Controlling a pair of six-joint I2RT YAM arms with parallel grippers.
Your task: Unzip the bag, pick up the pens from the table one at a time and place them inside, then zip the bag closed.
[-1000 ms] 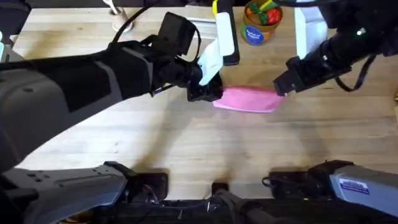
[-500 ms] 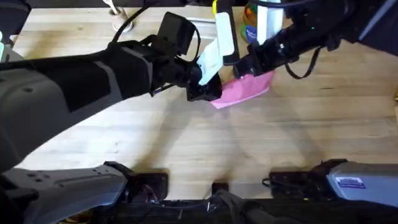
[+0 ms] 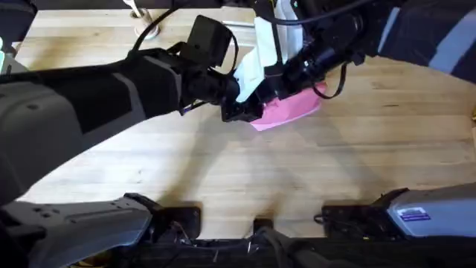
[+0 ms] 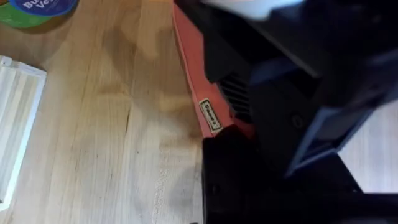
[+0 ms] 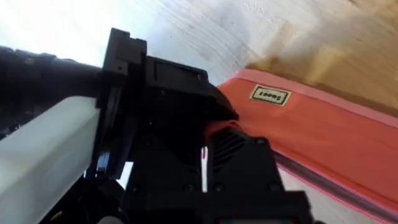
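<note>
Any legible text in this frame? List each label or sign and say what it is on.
Bag tag: a small cream label with dark letters, too blurred to read for sure.
Tub label: "Bu" above "Ve", cut off at the picture's edge.
Sticker on the right arm's base: blue and white print, too small to read.

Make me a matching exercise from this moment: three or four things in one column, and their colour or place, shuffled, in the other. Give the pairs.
Things:
1. bag
2. table
3. left gripper
4. small label

Descriptions:
A. pale wooden planks
B. at the pouch's end nearest the left arm
C. pink fabric
D. sewn on the pouch, dark lettering

Pairs: 1-C, 2-A, 3-B, 4-D
</note>
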